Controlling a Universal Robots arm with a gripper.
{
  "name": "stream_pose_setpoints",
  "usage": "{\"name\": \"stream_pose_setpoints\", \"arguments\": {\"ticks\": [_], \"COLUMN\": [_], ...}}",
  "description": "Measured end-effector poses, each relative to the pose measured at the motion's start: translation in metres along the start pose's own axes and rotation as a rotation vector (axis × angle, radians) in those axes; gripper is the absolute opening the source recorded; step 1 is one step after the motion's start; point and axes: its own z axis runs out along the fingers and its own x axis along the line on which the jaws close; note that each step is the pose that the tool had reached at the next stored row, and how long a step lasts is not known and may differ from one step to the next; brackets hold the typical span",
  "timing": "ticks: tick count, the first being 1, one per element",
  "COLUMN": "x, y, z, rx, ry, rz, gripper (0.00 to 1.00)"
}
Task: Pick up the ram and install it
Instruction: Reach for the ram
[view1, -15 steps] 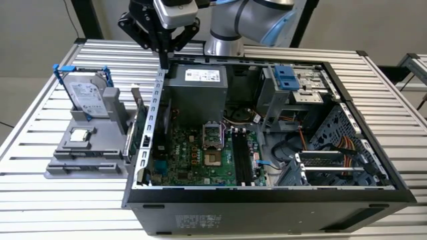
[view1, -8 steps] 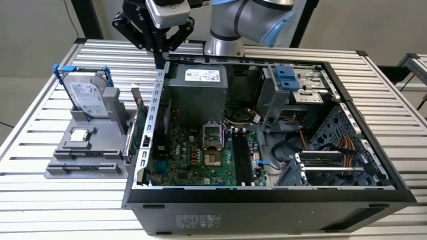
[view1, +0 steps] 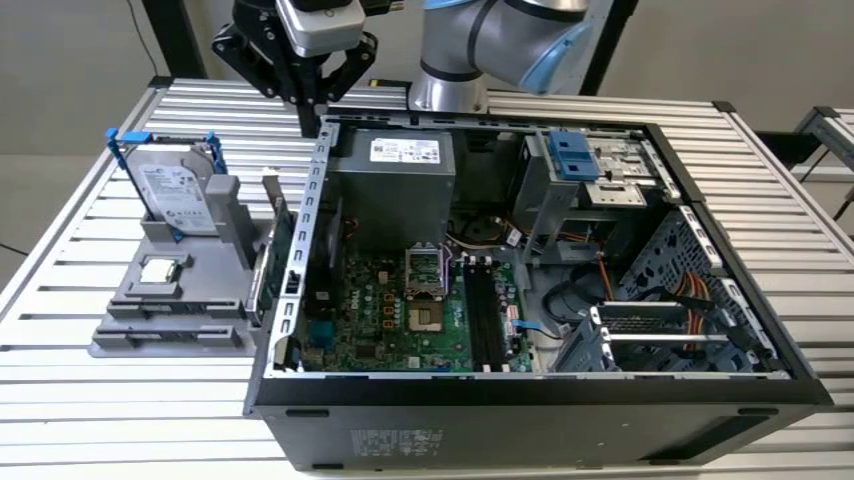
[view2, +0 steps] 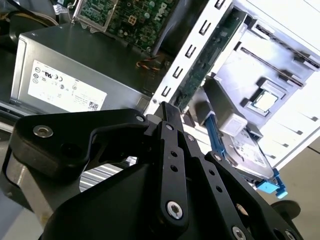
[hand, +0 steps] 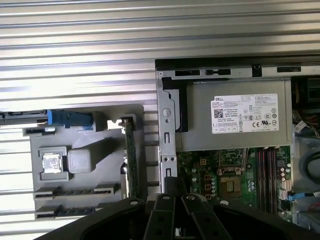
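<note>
You are at the very start of this job: neither the pick nor the install is done. The ram (hand: 130, 155) stands on edge in the grey holder (hand: 95, 175) on the tabletop (hand: 75, 50). It sits in the long, narrow slots at the holder's end away from the hard drive, well apart from the end effector. In the second wrist view you see it as a long dark strip towards the upper right corner. The same holder carries a hard drive (view1: 174, 190) standing upright and a processor (hand: 53, 163) lying flat.

Your end effector (view1: 310, 110) hangs over the far corner of the case on the exterior view's left, roughly above the wall that separates the holder from the motherboard (view1: 374, 325). Its fingers are together and carry nothing. In both wrist views they meet in one dark tip with no part between them, and they touch neither the case nor the holder.

Inside the case, the long black slots (view1: 487, 320) beside the processor socket look empty as far as you can judge from the exterior view, so no stick is seated there yet. The power supply (view1: 394, 165) sits at the far end of the case, close below the end effector. The whole task remains: the ram is not gripped, not lifted and not in a slot.
</note>
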Motion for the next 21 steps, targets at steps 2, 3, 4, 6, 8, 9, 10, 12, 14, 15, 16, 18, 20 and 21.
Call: {"name": "stream_pose_setpoints", "arguments": {"ticks": [2,3,4,6,8,9,10,12,14,15,16,18,20,21], "x": [0.0021,0.0032,0.0043,0.0065,0.0084,0.0095,0.0105,0.0127,0.015,0.0161,0.0172,0.0194,0.0217,0.0228], "y": [-0.0002,-0.0002,-0.0003,-0.0005,-0.0006,-0.0007,-0.0007,-0.0009,-0.0011,-0.0011,-0.0012,-0.0014,-0.0015,-0.0016], "z": [0.0,-0.0001,-0.0001,-0.0001,-0.0001,-0.0002,-0.0002,-0.0003,-0.0003,-0.0003,-0.0004,-0.0004,-0.0005,-0.0005], "rx": [0.0,0.0,-0.0001,0.0,-0.0001,-0.0001,0.0,0.0,0.0,0.0,0.0,0.0,0.0,0.0], "ry": [0.0,0.0,0.0,0.0,-0.0001,0.0,0.0,0.0,0.0,0.0,0.0,0.0,0.0,0.0], "rz": [0.0,0.0,0.0,0.0,0.0,0.0,0.0,0.0,0.0,0.0,0.0,0.0,0.0,0.0], "gripper": [0.0,0.0,0.0,0.0,0.0,0.0,0.0,0.0,0.0,0.0,0.0,0.0,0.0,0.0]}}
